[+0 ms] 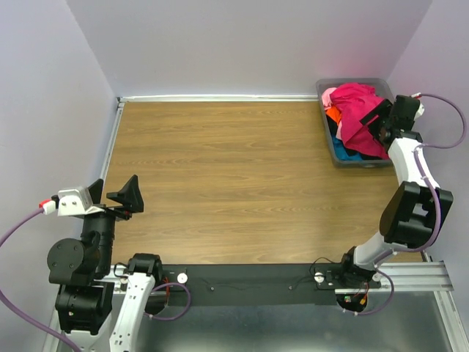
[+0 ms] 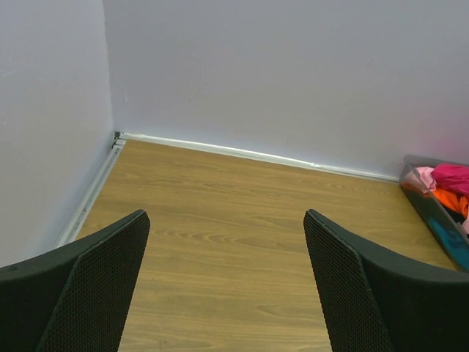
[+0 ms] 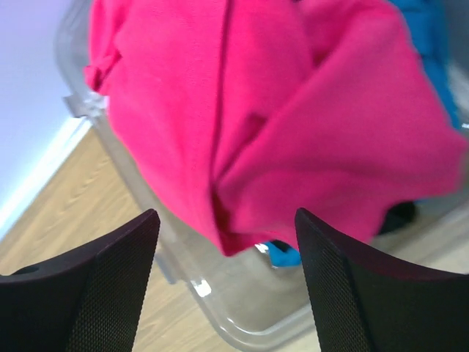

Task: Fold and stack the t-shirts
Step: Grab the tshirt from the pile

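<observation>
Hovering right arm [image 1: 409, 167] outstretched over crimson t-shirt [image 1: 359, 110] in bin [image 1: 344, 159], left arm [image 1: 95, 231] folded, both jaws apart.

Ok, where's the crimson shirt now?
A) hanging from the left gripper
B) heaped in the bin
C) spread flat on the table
B: the crimson shirt sits heaped in the bin, with the right gripper open in front of it.
</observation>
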